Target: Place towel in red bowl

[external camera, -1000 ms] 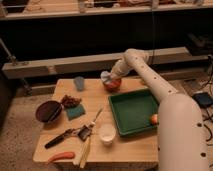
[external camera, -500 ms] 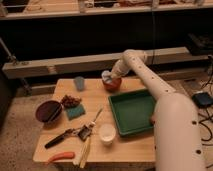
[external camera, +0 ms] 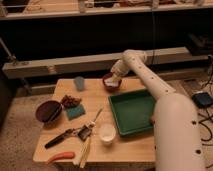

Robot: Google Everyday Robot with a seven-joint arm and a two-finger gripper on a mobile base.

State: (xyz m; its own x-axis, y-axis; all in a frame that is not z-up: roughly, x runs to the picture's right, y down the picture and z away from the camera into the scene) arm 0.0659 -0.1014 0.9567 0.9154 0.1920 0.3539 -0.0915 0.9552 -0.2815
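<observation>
White cup (external camera: 106, 133) stood nearest, in front of the red bowl (external camera: 112, 81). Green tray (external camera: 131, 111) lay right of the cup. Gripper (external camera: 114, 78) sat over the bowl; finger state: cannot tell. Towel (external camera: 113, 83) lay inside the bowl.

arm outstretched; pincer (external camera: 114, 79) angled downward

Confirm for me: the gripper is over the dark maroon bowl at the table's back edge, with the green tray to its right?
Not quite. The camera view shows the gripper over the red bowl at the back edge; the dark maroon bowl sits at the table's left. The green tray part holds.
</observation>
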